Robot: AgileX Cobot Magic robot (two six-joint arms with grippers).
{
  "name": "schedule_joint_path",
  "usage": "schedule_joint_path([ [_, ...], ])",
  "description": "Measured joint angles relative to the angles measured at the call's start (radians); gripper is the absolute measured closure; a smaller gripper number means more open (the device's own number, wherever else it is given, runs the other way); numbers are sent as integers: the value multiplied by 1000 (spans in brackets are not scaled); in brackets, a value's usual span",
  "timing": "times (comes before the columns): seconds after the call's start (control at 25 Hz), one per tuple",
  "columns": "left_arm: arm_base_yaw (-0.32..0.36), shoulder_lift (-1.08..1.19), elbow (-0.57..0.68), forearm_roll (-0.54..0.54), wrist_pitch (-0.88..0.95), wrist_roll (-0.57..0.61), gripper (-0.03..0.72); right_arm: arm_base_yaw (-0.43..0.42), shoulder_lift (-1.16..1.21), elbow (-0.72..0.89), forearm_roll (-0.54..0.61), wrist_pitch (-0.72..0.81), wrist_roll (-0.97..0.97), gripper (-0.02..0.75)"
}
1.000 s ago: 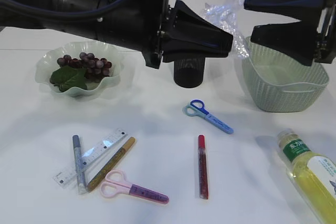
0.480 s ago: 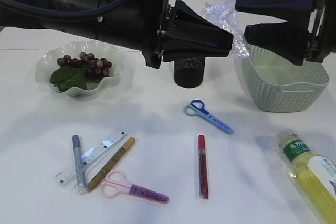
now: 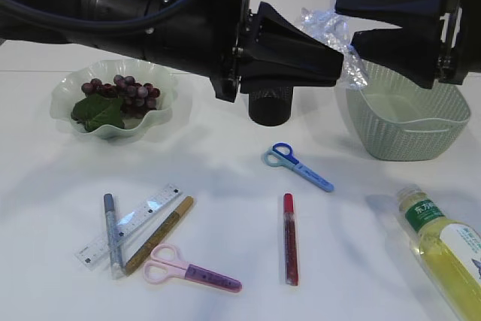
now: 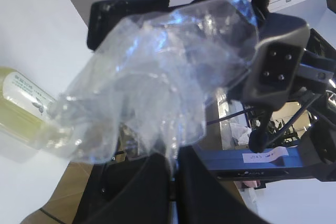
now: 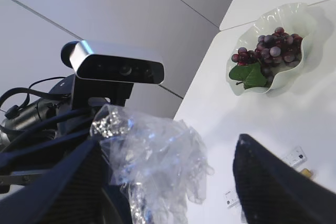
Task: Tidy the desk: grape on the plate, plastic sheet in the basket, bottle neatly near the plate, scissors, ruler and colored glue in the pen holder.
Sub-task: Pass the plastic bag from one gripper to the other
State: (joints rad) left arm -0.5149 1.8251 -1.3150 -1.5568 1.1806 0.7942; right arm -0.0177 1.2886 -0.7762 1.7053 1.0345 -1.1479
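My left gripper (image 3: 342, 62) (image 4: 173, 163) is shut on the crumpled clear plastic sheet (image 3: 328, 29) (image 4: 157, 77) (image 5: 157, 161), held in the air beside the green basket (image 3: 406, 137). My right gripper (image 3: 346, 22) (image 5: 168, 182) is open, its fingers on either side of the sheet without touching it. Grapes (image 3: 124, 92) lie on the plate (image 3: 60, 103). The bottle (image 3: 443, 249) lies at the front right. Blue scissors (image 3: 298, 165), pink scissors (image 3: 192, 270), the ruler (image 3: 131, 223) and red (image 3: 289, 238), gold (image 3: 159, 233) and silver (image 3: 111, 232) glue pens lie on the table.
The black mesh pen holder (image 3: 270, 107) stands under the left arm, partly hidden by it. Both arms crowd the space above the back of the table. The basket holds nothing that I can see.
The left gripper has carried the plastic sheet a little to the right, toward the basket. The right gripper has shifted left, so its open fingers now flank the sheet.
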Motion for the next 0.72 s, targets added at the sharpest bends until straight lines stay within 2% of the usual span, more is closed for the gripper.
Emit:
schedule_joint_path([
  [0.72,-38,65,-106,-18,-2,-15,694,2,0,0,14,0,-6,144],
])
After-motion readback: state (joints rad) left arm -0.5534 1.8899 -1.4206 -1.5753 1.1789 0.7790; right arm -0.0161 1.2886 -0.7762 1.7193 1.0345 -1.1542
